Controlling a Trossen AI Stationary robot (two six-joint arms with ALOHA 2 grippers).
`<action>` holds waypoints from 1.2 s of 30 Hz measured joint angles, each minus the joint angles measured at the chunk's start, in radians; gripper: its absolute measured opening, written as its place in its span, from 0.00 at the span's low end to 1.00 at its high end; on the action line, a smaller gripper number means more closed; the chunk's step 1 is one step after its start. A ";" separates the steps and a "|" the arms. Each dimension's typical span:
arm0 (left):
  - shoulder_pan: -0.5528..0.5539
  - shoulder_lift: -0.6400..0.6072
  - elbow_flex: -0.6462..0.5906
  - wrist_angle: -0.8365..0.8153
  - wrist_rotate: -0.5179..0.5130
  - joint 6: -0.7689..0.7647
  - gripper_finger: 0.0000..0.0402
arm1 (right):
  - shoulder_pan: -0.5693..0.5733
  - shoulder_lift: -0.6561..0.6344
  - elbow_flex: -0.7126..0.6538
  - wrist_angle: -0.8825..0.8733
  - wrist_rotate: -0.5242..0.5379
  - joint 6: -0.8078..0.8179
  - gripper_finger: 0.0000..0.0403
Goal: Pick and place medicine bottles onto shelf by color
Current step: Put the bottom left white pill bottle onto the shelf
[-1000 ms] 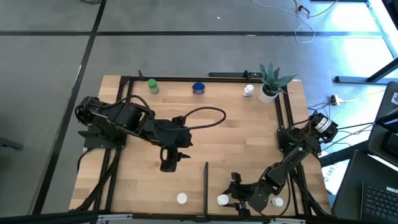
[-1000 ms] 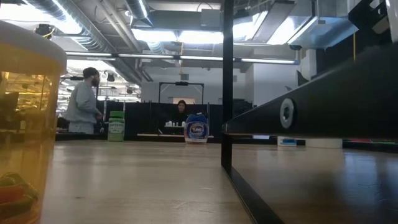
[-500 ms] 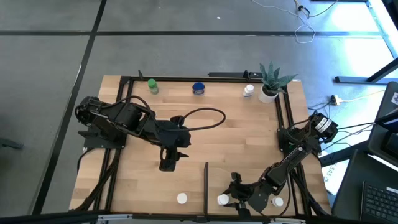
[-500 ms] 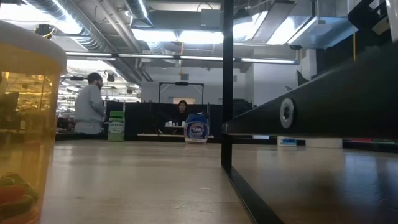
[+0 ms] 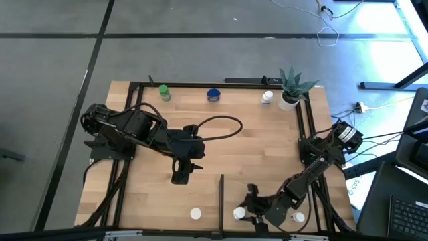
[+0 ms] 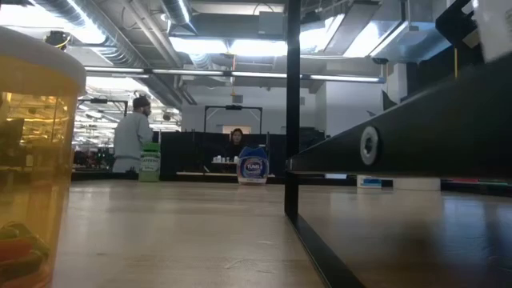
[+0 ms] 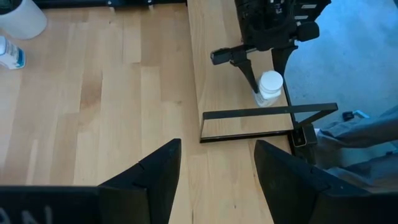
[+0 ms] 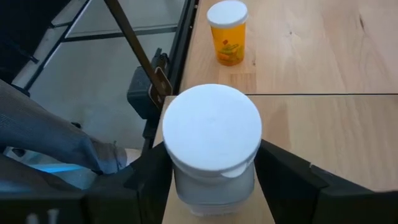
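The person (image 6: 133,134) beyond the wood table (image 6: 184,232) has walked rightward

Person (image 6: 133,134) in background has walked right toward green bottle (image 6: 150,162)

High view: overhead, straight down, whole table (image 5: 261,154). Low view: tabletop level, facing across into the room, orange bottle (image 6: 32,160) very close. Left wrist view: forward past its fingers (image 7: 155,171) toward the divider bar (image 7: 249,116). Right wrist view: close on a white-capped bottle (image 8: 211,146), which the left wrist view shares.
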 joint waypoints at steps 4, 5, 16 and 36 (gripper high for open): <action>0.000 0.000 0.000 0.000 0.000 -0.001 0.49 | -0.001 0.000 0.000 -0.004 0.000 -0.007 0.56; 0.000 0.000 0.000 0.000 0.000 -0.001 0.49 | -0.001 0.000 0.000 -0.005 0.000 -0.005 0.55; 0.000 0.000 0.000 -0.001 0.115 0.002 0.49 | 0.000 0.000 0.000 -0.004 0.000 0.002 0.55; 0.000 0.000 0.000 -0.003 0.114 0.003 0.49 | -0.009 0.000 0.001 -0.006 -0.001 -0.002 0.53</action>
